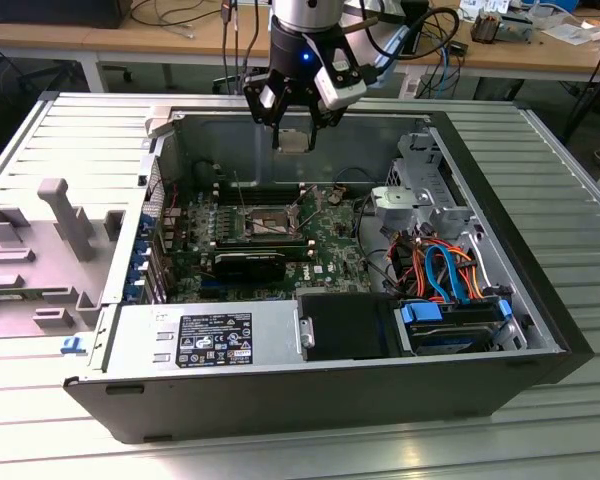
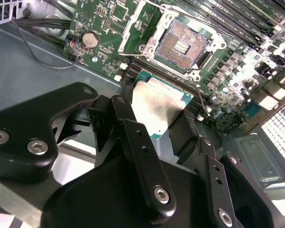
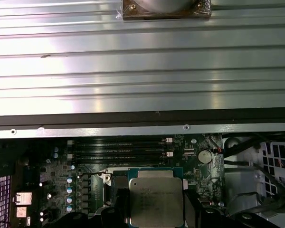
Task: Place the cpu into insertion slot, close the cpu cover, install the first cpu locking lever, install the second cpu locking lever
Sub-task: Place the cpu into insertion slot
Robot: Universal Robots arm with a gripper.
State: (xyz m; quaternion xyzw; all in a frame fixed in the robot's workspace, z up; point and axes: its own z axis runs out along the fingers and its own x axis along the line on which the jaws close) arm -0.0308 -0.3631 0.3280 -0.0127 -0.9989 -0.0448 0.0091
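- The gripper [image 1: 294,128] hangs over the open computer case [image 1: 280,405], jaws clamped on the cpu [image 2: 159,107].
- Below it, the insertion slot [image 2: 180,45] sits uncovered, pins showing, on the green motherboard [image 2: 104,19].

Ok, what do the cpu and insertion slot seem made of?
The cpu: dull silver metal lid, by its soft brushed sheen, on a thin green board edge. The insertion slot: coppery grid, likely metal contacts, inside a shiny silver-grey metal rim.

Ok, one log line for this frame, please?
gripper: shut on cpu | cpu: held over open computer case, not seated | socket: uncovered, empty
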